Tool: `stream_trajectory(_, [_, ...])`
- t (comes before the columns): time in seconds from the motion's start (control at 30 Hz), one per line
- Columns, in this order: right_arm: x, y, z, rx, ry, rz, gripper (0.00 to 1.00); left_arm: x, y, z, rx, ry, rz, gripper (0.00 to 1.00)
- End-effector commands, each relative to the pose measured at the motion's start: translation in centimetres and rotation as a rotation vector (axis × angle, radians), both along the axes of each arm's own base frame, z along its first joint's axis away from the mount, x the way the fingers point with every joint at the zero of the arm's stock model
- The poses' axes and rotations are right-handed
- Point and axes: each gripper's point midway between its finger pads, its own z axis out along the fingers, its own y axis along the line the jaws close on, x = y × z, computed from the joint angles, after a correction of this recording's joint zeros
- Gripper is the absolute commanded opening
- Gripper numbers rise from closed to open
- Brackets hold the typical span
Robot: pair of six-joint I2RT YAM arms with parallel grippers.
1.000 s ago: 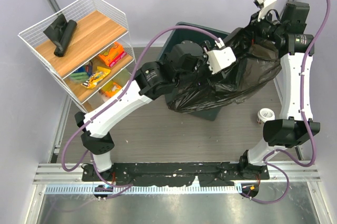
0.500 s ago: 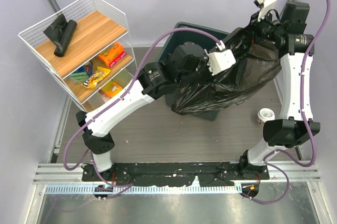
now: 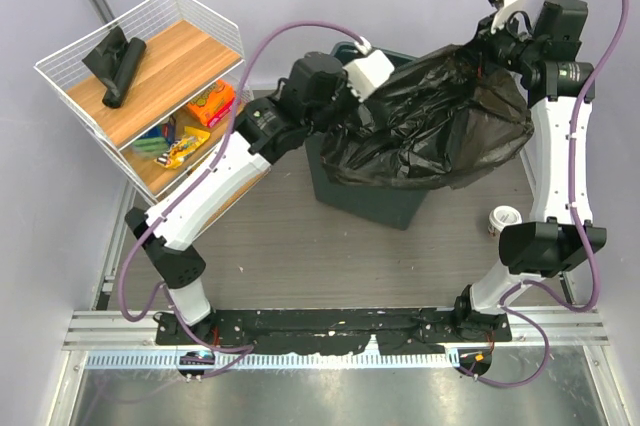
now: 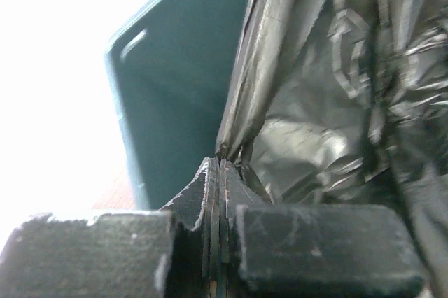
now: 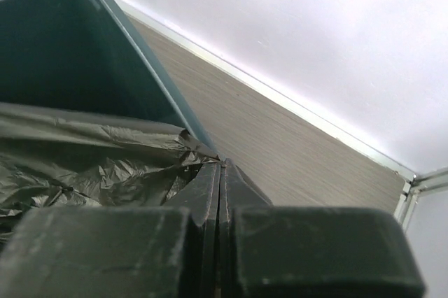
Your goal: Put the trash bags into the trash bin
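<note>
left fingers [image 4: 199, 200]: pressed shut; an edge of the trash bag [image 3: 440, 121] is pinched, seemingly at its left rim.
right fingers [image 5: 203, 193]: closed tight; the bag's far-right edge is clamped.
trash bag: stretched between both arms, held over the trash bin [image 3: 375, 201], sagging onto its opening.
rolled bags [image 3: 118, 64]: seen on the wire shelf [image 3: 190, 46], top board.
</note>
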Motion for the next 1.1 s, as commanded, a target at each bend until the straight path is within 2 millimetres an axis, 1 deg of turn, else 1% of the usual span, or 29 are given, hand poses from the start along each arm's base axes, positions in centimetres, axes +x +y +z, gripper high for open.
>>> stream_trajectory(0.0, [2.1,0.9,2.2,0.052,-0.078,0.033,0.01,1.2,3.9,4.7,-0.124,-0.097,0.1,0.0])
stream_trajectory(0.03, [2.7,1.2,1.8,0.059,-0.067,0.042,0.01,1.4,4.4,4.6,-0.123,-0.098,0.111,0.0])
stream_trajectory(0.17, [4.5,2.1,1.4,0.075,-0.064,0.062,0.01,2.6,5.8,4.1,-0.112,-0.101,0.157,0.0])
stream_trajectory(0.3, [6.0,3.2,1.6,0.098,-0.079,0.091,0.01,4.2,7.4,3.9,-0.106,-0.113,0.219,0.0])
stream_trajectory(0.4, [6.9,4.5,1.3,0.108,-0.077,0.111,0.01,5.2,8.3,3.6,-0.108,-0.113,0.25,0.0])
stream_trajectory(0.47, [7.4,5.1,1.0,0.109,-0.074,0.12,0.01,6.1,8.8,3.4,-0.107,-0.114,0.271,0.0])
stream_trajectory(0.5, [7.6,5.3,1.2,0.113,-0.084,0.124,0.01,6.5,9.0,3.2,-0.105,-0.114,0.282,0.0])
stream_trajectory(0.53, [7.8,5.5,0.9,0.124,-0.073,0.124,0.01,6.9,9.4,3.1,-0.105,-0.115,0.297,0.0])
stream_trajectory(0.57, [8.0,5.7,1.2,0.128,-0.086,0.129,0.01,7.3,9.6,3.1,-0.108,-0.115,0.306,0.0])
stream_trajectory(0.6, [8.2,6.1,0.9,0.137,-0.077,0.136,0.01,7.7,9.8,3.0,-0.111,-0.115,0.316,0.0])
stream_trajectory(0.67, [8.7,6.6,1.1,0.14,-0.087,0.142,0.01,8.6,10.8,3.0,-0.117,-0.12,0.344,0.0])
stream_trajectory(0.77, [9.5,6.6,1.0,0.142,-0.09,0.131,0.01,9.8,11.7,2.6,-0.114,-0.117,0.376,0.0])
stream_trajectory(0.8, [9.5,8.5,1.1,0.147,-0.091,0.165,0.01,10.2,12.1,2.5,-0.11,-0.118,0.387,0.0])
stream_trajectory(0.83, [9.7,9.1,1.0,0.147,-0.092,0.168,0.01,10.5,12.4,2.3,-0.107,-0.117,0.398,0.0])
stream_trajectory(0.87, [10.1,9.3,0.8,0.149,-0.093,0.169,0.01,10.9,12.7,2.1,-0.106,-0.116,0.407,0.0])
stream_trajectory(0.9, [10.7,9.8,0.0,0.148,-0.08,0.172,0.01,11.3,13.1,1.8,-0.101,-0.114,0.421,0.0])
stream_trajectory(0.93, [10.9,10.1,0.4,0.151,-0.09,0.173,0.01,11.8,13.6,1.6,-0.098,-0.113,0.433,0.0])
stream_trajectory(0.97, [11.4,10.4,-0.5,0.151,-0.075,0.172,0.01,12.1,13.9,1.4,-0.095,-0.112,0.444,0.0])
stream_trajectory(1.0, [11.7,10.5,-0.4,0.151,-0.082,0.17,0.01,12.5,14.3,1.2,-0.094,-0.111,0.456,0.0])
stream_trajectory(1.03, [12.0,10.9,-1.0,0.151,-0.073,0.17,0.01,12.8,14.5,0.9,-0.09,-0.107,0.463,0.0])
stream_trajectory(1.07, [12.1,11.1,-0.8,0.149,-0.081,0.171,0.01,13.1,14.7,0.6,-0.086,-0.102,0.471,0.0])
